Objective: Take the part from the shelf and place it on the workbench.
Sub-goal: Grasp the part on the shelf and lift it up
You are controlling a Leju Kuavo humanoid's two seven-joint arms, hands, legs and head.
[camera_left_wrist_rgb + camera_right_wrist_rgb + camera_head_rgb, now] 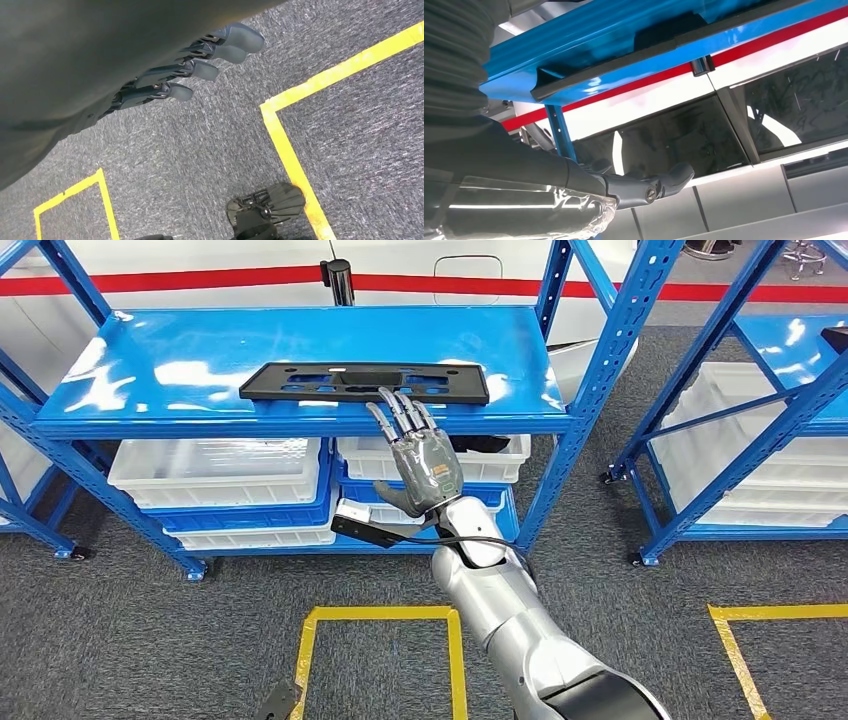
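1. Grey carpet [130, 640] marked with yellow tape lines [380, 614] runs under the blue shelf [140, 370] you face; white bins [215, 472] sit on its lower level.
2. Your part [365, 382], a flat black panel, lies on the top shelf close to the front edge.
3. Your right hand [420, 465] is raised before that edge, holding nothing; its fingers [405, 415] are straight and slightly apart, tips at the shelf lip just below the part. You cannot tell whether they touch it.
4. Your left hand [190, 65] hangs over the carpet, fingers extended side by side, grasping nothing.
5. Open shelf top lies to the left of the part and behind it; a blue upright [590, 400] stands to its right.
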